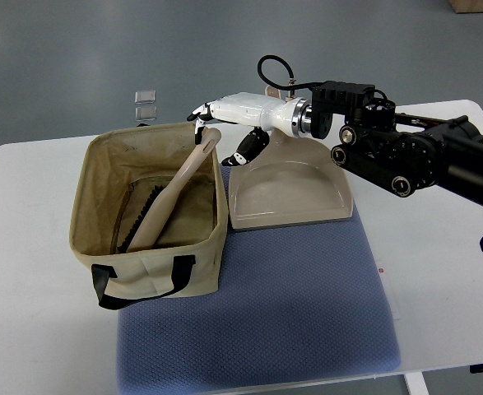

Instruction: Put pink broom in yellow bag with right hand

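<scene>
The pink broom (169, 197) stands slanted inside the yellow fabric bag (146, 267). Its bristles rest on the bag's floor and its handle end leans on the far right rim. My right hand (225, 123) hovers just above and behind that handle end, white, with the arm reaching in from the right. Its fingers (200, 113) are spread over the handle tip and the thumb (249, 146) hangs apart from them, so the hand is open and holds nothing.
A beige dustpan (290, 185) lies just right of the bag, on a blue mat (290, 313) that covers part of the white table (438, 271). Two small clear blocks (146, 103) sit on the floor beyond the table.
</scene>
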